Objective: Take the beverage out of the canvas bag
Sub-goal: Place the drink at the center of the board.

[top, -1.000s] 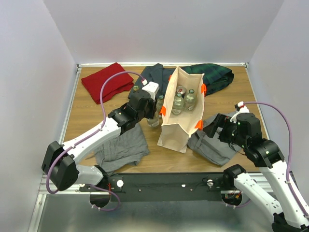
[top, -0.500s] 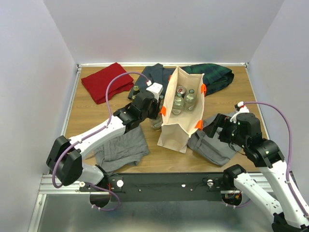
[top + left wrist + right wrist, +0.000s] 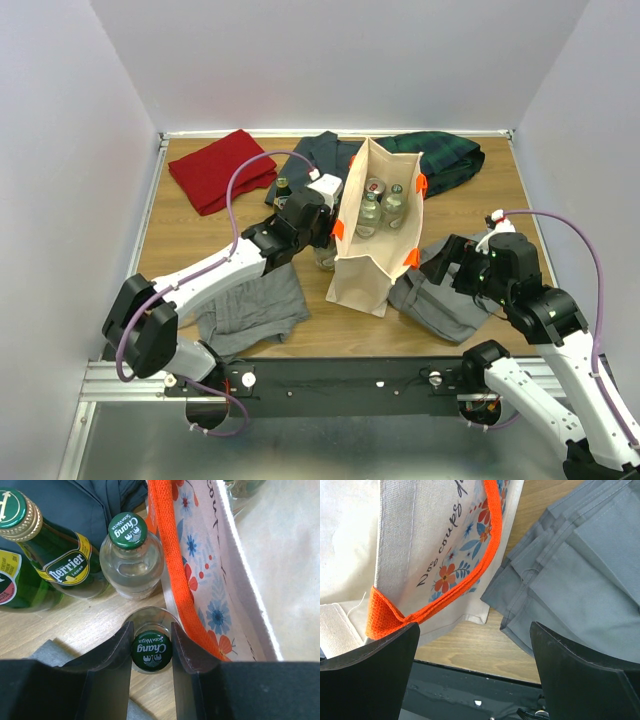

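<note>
The left gripper (image 3: 151,648) is closed on the neck of a clear glass bottle (image 3: 151,652) with a green Chang cap. Its two dark fingers (image 3: 116,652) press on both sides just under the cap, and the cap fills the narrow gap between them. This bottle is outside the canvas bag (image 3: 365,262), upright and just beside the bag's left wall, close to the orange handle (image 3: 172,567) that hangs down there. I cannot tell if its bottom rests on the wooden table (image 3: 92,622) or is a little above it. Behind it on the table stand a second Chang bottle (image 3: 131,560) and a green Perrier bottle (image 3: 56,557), both upright and close together, and another green bottle (image 3: 14,586) is at the left edge of the wrist view. The bag stands upright and open in the middle of the table, and from above several bottles (image 3: 372,213) are visible inside it. The right gripper (image 3: 474,628) has its jaws wide apart and holds nothing. It hangs just to the right of the bag, with the bag's flowered wall and orange strap under one finger and the folded grey clothes (image 3: 580,580) under the other, and it touches neither of them as far as I can see.
</note>
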Controlling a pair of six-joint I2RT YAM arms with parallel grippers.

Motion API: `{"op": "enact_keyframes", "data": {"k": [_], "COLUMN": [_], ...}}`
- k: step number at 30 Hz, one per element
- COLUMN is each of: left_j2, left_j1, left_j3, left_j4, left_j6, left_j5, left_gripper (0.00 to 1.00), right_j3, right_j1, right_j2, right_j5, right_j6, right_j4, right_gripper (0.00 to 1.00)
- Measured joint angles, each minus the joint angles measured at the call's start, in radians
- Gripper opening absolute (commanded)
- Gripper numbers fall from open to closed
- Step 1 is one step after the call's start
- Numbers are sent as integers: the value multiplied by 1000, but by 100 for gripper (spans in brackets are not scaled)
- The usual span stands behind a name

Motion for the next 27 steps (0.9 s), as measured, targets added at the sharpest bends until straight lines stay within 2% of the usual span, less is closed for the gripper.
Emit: {"op": "enact_keyframes", "data": {"k": [18, 20, 22, 27], "left_j2": [34, 37, 39, 42], "left_j1": [-5, -5, -5, -5], "left_j3": [17, 19, 23, 31], "left_j4": [29, 29, 24, 11], "left_j6": [3, 3, 2, 1], "left_j5": [1, 1, 0, 0], "left_gripper": [1, 4, 16, 36], "right_j3": [0, 0, 0, 0], "right_j1": [0, 0, 0, 0], "right_j2": [0, 0, 0, 0], "right_j5": [0, 0, 0, 0], "right_j6": [0, 0, 0, 0], "right_j4": [0, 0, 0, 0], "right_gripper": [100, 100, 100, 100]}}
